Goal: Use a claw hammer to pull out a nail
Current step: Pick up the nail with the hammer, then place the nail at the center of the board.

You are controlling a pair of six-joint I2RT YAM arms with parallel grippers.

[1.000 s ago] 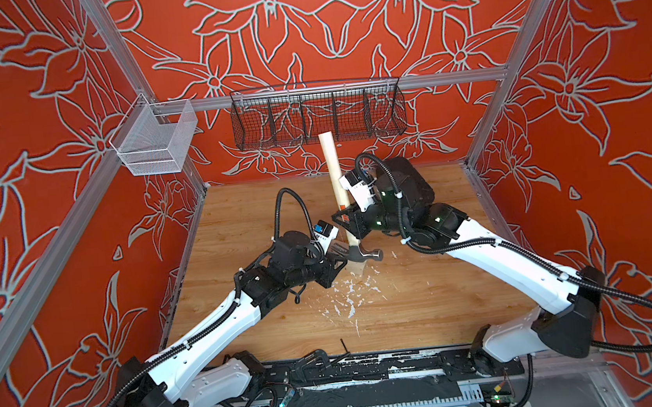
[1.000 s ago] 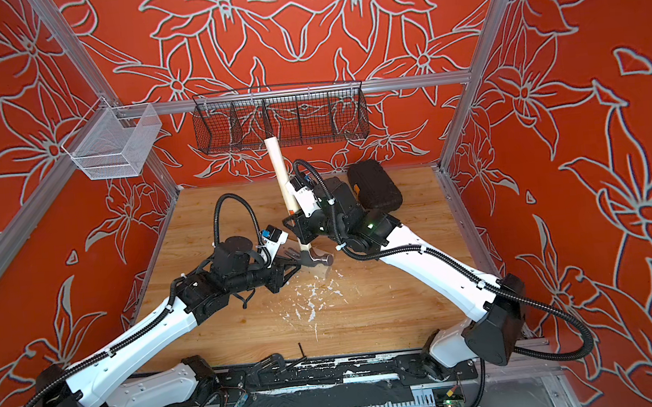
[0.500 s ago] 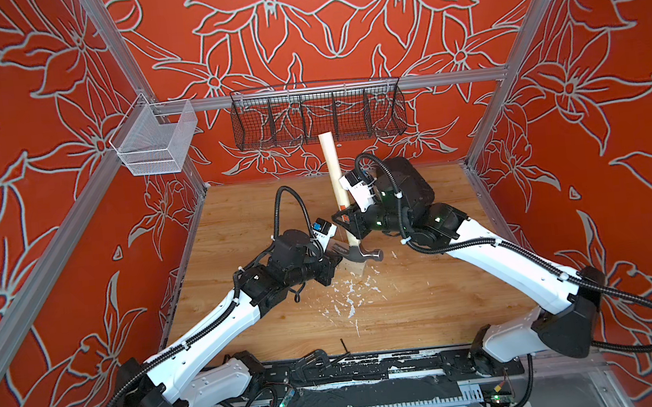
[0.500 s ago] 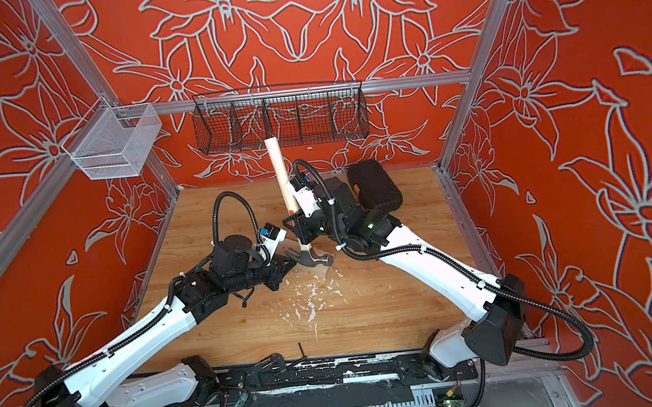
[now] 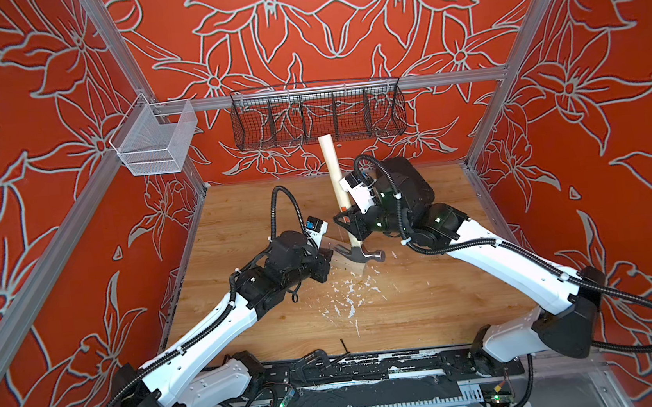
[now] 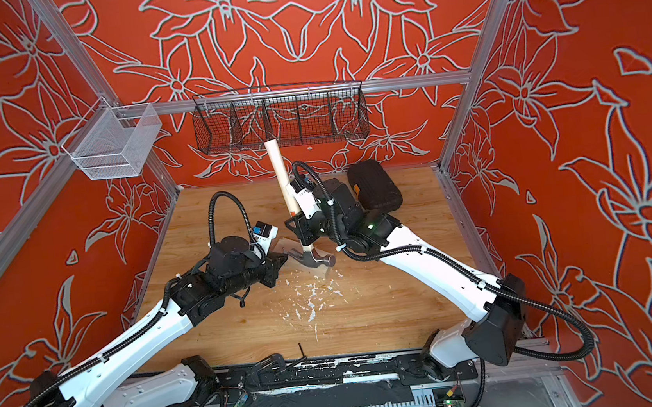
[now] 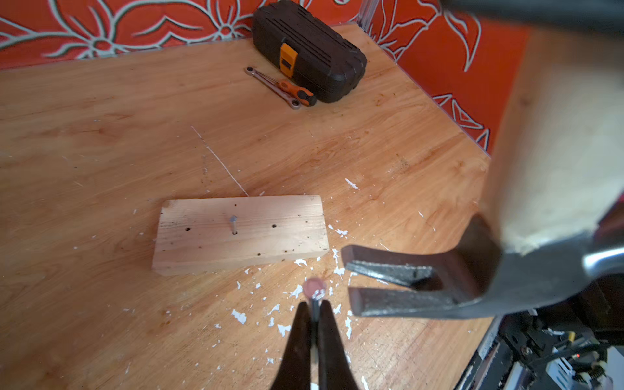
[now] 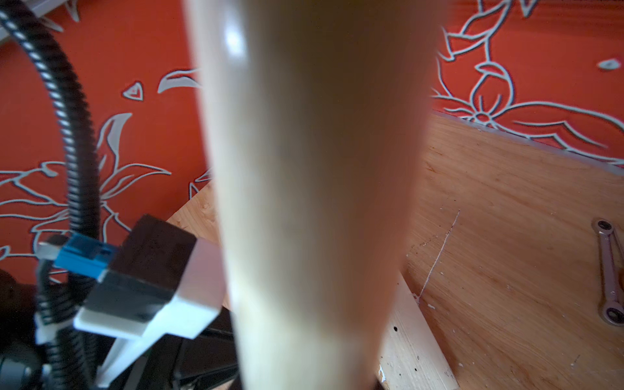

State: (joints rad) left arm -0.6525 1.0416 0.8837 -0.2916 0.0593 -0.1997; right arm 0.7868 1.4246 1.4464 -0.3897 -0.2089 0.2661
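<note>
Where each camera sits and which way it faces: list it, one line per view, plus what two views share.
Top views: overhead at the front, looking down and toward the back wall; left arm and right arm show whole.
Left wrist: behind the left gripper, shut on a nail, facing the wooden block.
Right wrist: against the claw hammer handle; the left wrist camera shows.
Shared: both wrist views catch the wrench.

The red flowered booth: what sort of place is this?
Probably a robot test cell dressed as a workbench: aluminium frame, wooden tabletop, claw hammer and black tool case.
</note>
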